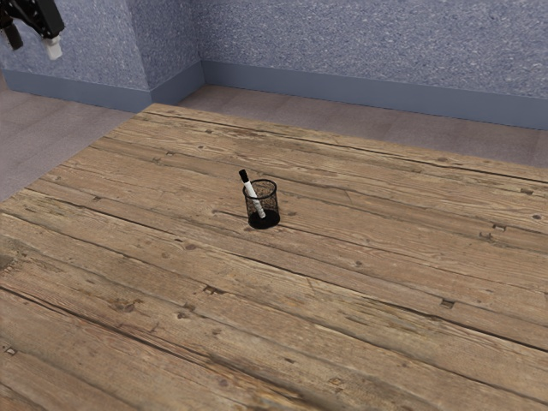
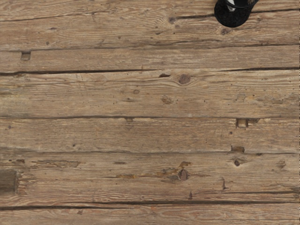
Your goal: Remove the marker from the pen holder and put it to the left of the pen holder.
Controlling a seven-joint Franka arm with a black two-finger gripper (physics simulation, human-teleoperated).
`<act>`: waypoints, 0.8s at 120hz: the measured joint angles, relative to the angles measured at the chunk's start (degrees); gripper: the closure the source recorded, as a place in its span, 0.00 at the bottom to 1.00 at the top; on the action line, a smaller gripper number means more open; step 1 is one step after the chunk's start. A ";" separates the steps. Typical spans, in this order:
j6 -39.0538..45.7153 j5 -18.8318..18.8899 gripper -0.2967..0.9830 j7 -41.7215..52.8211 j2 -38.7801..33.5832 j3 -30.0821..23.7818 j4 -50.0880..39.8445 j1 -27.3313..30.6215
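- Well, the marker [image 1: 250, 189] is in the pen holder [image 1: 265, 221]. It is white, and one end is black.
- The marker leans. Its black end pokes up over the rim, toward the exterior view's left. Its other end is down low in the holder.
- The pen holder is black and round. Its side is like a net, so you can see the marker through it. It stands upright on the desk [image 1: 171, 265].
- The gripper [image 1: 32, 42] is high up, in the top corner at the exterior view's left. It is well apart from the holder and the marker.
- Its jaws are wide, with a big gap between them. They hold nothing. One has a white tip.
- The wrist view looks down on the desk. The edge of that view cuts off part of the holder, and a bit of white shows in it.
- The desk is made of brown wood boards. It has dark cracks, round knots and little holes.
- Past the desk there is a blue, speckled wall [image 1: 342, 43] with a plain blue strip [image 1: 342, 92] along the bottom. The floor [image 1: 38, 124] is a dull grey-brown.
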 joint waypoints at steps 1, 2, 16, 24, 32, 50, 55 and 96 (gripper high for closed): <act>-0.14 0.10 0.23 -0.09 0.17 -0.10 0.24 -0.08; -0.28 0.20 0.23 -0.17 0.32 -0.19 0.44 -0.18; -1.72 0.99 0.23 -1.26 1.87 -0.67 0.74 -4.60; -1.55 1.19 0.23 -1.79 2.54 -0.70 -1.03 -7.26; 1.22 1.00 0.23 -2.28 2.33 -0.35 -7.03 -8.51; 12.18 1.41 0.23 -4.58 3.15 -1.67 -28.89 -4.96; 15.86 2.45 0.23 -5.42 3.42 -2.46 -30.88 -5.50; 53.56 10.20 0.23 -19.49 9.89 -1.74 -46.91 -10.32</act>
